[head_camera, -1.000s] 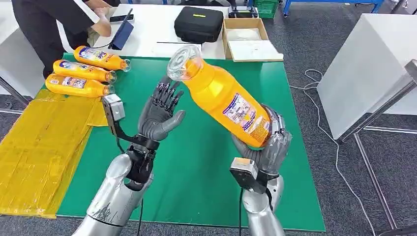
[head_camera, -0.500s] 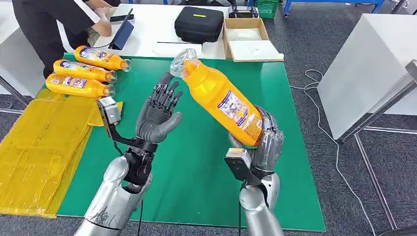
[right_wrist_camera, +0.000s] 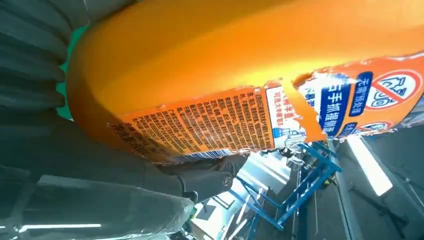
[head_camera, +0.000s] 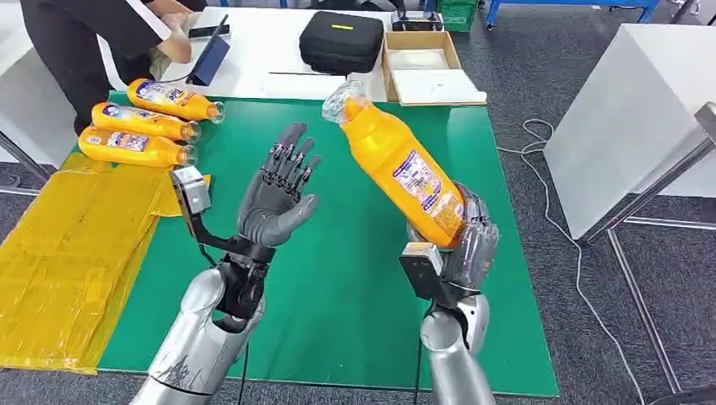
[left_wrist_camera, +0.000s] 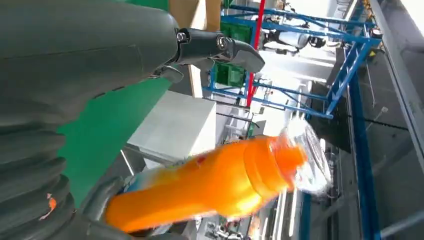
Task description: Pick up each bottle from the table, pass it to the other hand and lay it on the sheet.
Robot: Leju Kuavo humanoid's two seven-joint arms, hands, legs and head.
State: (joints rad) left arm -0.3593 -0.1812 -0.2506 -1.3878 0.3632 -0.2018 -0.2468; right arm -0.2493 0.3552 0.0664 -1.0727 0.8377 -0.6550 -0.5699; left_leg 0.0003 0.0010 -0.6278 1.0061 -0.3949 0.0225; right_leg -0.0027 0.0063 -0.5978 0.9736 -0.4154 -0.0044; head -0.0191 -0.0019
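My right hand (head_camera: 469, 245) grips the base of an orange bottle (head_camera: 397, 164) with a clear cap, held tilted above the green mat (head_camera: 355, 278), cap pointing away and leftward. Its torn label (right_wrist_camera: 300, 110) fills the right wrist view. My left hand (head_camera: 277, 196) is raised palm toward the bottle with fingers spread, empty, a short gap left of the bottle. The left wrist view shows the bottle (left_wrist_camera: 220, 182) beyond my thumb (left_wrist_camera: 220, 47). Three more orange bottles (head_camera: 139, 123) lie at the mat's far left corner. The yellow sheet (head_camera: 67, 253) lies on the left part of the mat.
A person (head_camera: 93, 34) in dark clothes stands at the far left by a white table (head_camera: 253, 59) carrying a black case (head_camera: 342, 40) and an open cardboard box (head_camera: 426, 67). Another white table (head_camera: 633, 110) stands to the right, over grey floor.
My right hand has swung the bottle to the right and away from my left hand, widening the gap. The left hand has barely moved.
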